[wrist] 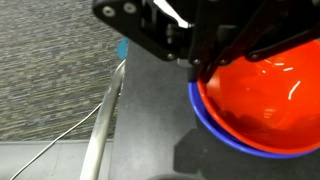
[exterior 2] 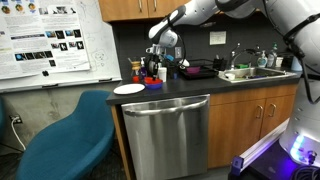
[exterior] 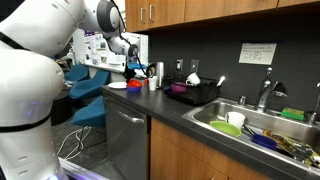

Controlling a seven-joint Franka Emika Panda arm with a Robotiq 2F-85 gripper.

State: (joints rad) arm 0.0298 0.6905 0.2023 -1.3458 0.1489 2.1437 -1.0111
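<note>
In the wrist view my gripper (wrist: 203, 66) comes in from the top. Its fingers are drawn together at the near rim of an orange bowl (wrist: 265, 95), one outside and one inside. The orange bowl is nested in a blue bowl (wrist: 215, 128) on the dark countertop (wrist: 150, 110). In both exterior views the gripper (exterior: 135, 72) (exterior 2: 157, 62) hangs low over the stacked bowls (exterior: 134, 85) (exterior 2: 154, 83) near the counter's end. A white plate (exterior: 117, 85) (exterior 2: 129, 89) lies right beside them.
A black dish rack (exterior: 192, 93) (exterior 2: 196, 71) stands further along the counter. Past it is a sink (exterior: 262, 130) full of dishes, with a faucet (exterior: 264, 93). The counter's dark edge (wrist: 105, 120) drops to carpet. A blue chair (exterior 2: 65, 135) stands by the dishwasher (exterior 2: 165, 135).
</note>
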